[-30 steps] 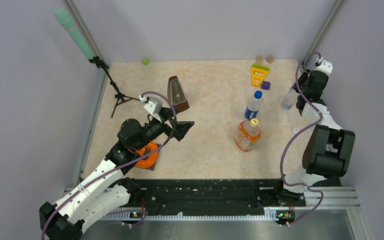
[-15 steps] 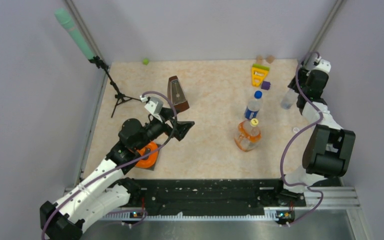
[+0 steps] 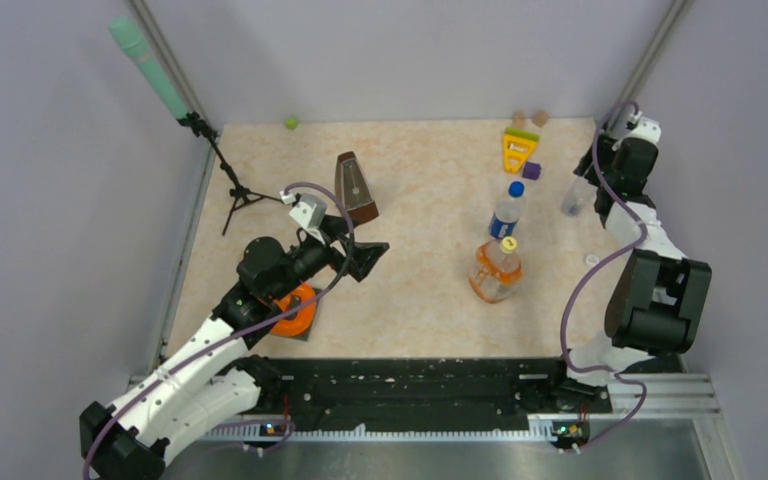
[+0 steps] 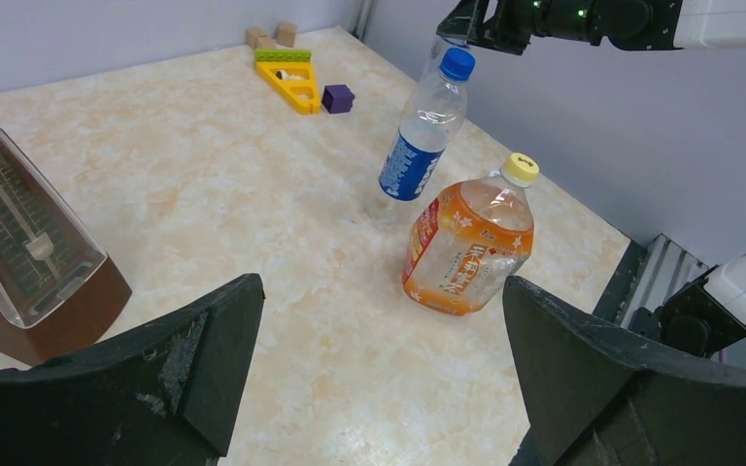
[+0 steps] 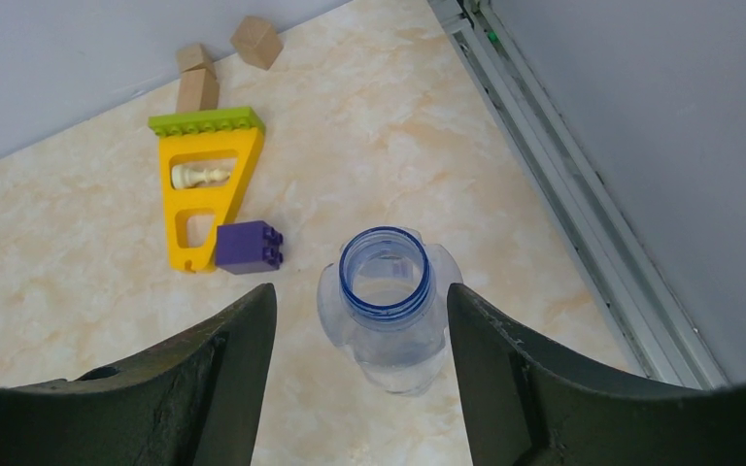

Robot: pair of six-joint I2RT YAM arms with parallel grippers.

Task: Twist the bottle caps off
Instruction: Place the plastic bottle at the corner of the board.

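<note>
One cap of three is off, by my reading. Through the right wrist camera I look straight down into the open mouth of the slim bottle (image 5: 384, 320), only a blue ring left on its neck; it stands upright at the far right of the desk (image 3: 420, 170), close to the wall rail. My right end effector (image 5: 359, 291) hangs over it with its fingers spread wide on either side of the neck, empty and touching nothing. A small white dot on the desk nearer to me, by the right arm, I take to be the white cap (image 3: 591, 259), though it is too small to be sure. Two caps are left: the blue cap (image 4: 457, 63) is still on the labelled bottle (image 4: 414, 155), and the yellow cap (image 4: 520, 168) is still on the orange bottle (image 4: 466, 248), just in front of it, both upright right of centre. My left end effector (image 4: 381, 286) is also wide open and empty, held off the desk left of centre, beside the metronome (image 4: 19, 252) and facing those two bottles from well apart. I would judge the task about a third done.
</note>
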